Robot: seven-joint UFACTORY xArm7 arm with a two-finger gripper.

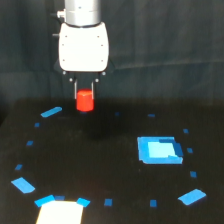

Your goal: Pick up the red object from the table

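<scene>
Red object [85,100]: small upright cylinder, pinched between the fingers of the gripper [85,93], apparently well above the table [100,160]. Table: black, bearing scattered blue tape marks [51,112], one blue square patch [159,150], one white patch [60,212] at the near edge.

The picture is dark almost everywhere. The black table [100,165] soaks up the light, and the wall behind it is dim too. The white gripper [84,95] body shines bright, but its details still show. The white patch [60,212] at the bottom glows and looks washed out. The red object [85,100] and the blue square [159,150] look very bright. Everything is soft and a little blurry, with fuzzy edges. A faint dark shadow sits on the table under the gripper.
</scene>
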